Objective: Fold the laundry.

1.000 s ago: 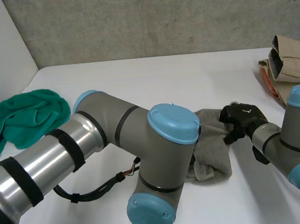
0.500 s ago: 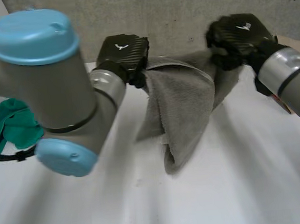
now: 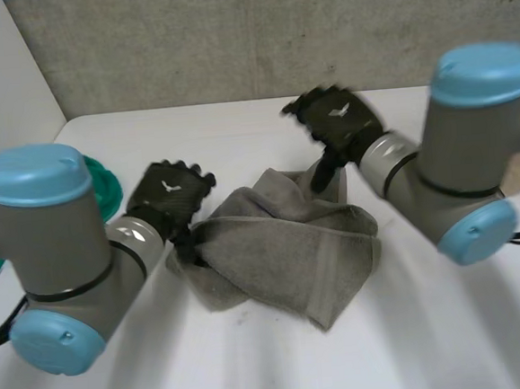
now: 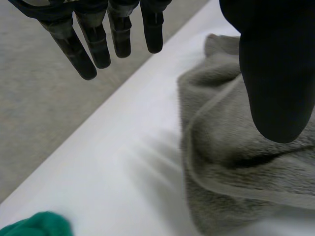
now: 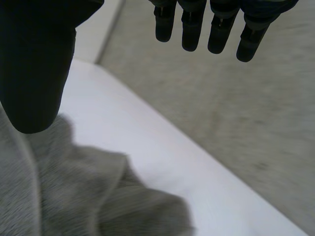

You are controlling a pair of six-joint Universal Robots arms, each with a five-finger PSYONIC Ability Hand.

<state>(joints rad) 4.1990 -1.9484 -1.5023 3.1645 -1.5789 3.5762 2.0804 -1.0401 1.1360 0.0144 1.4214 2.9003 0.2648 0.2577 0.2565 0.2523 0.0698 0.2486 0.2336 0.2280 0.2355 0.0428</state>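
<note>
Loosely bunched towel [image 3: 282,247] — between left hand [image 3: 170,197], right hand [image 3: 337,121].

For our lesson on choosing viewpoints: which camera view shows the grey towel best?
The head view: the whole grey towel lies crumpled. The left wrist view shows a hemmed part by the left hand; the right wrist view, a rumpled edge by the right hand.
</note>
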